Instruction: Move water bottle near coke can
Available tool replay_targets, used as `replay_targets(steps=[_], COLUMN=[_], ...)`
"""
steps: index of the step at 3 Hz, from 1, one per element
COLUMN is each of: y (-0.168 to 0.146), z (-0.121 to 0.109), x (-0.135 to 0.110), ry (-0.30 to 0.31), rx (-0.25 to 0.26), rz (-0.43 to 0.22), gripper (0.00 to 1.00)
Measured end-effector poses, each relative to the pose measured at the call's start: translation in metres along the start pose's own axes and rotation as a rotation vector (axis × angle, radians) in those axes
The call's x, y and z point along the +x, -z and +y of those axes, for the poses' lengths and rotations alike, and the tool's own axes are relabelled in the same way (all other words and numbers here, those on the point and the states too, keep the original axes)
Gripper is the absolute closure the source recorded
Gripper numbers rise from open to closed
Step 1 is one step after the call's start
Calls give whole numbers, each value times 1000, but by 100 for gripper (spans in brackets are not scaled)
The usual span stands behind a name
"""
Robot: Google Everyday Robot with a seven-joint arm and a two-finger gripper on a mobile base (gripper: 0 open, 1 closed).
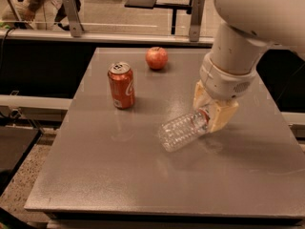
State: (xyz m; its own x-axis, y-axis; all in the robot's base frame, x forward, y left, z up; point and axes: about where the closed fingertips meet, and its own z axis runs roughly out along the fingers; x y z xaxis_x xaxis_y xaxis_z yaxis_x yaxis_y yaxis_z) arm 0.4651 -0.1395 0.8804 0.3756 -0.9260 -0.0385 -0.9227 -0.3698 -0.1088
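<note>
Gripper (209, 114) around tilted water bottle (182, 130) neck

Light: warm and a bit dim, coming from above.
Desk (119, 175): the grey top has a soft shine, with pale patches near the middle.
Coke can (121, 86) and apple (157, 57): each has a small soft shadow at its foot.
Tool (209, 114): low over the right side of the desk, clamped on the neck end of the water bottle (183, 130), with a dark shadow on the desk beside it.
Water bottle: the clear plastic catches little bright glints.
Arm (252, 23): the white shell is the brightest thing.
</note>
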Motion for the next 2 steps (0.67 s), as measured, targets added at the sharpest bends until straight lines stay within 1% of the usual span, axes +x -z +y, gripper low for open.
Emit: replay_targets(steps=[1,2], y=[12,12], z=[-38,-75], x=[-6,-19], ry=[1,23], rx=[49,80], rz=[14,17], gripper=[100,100])
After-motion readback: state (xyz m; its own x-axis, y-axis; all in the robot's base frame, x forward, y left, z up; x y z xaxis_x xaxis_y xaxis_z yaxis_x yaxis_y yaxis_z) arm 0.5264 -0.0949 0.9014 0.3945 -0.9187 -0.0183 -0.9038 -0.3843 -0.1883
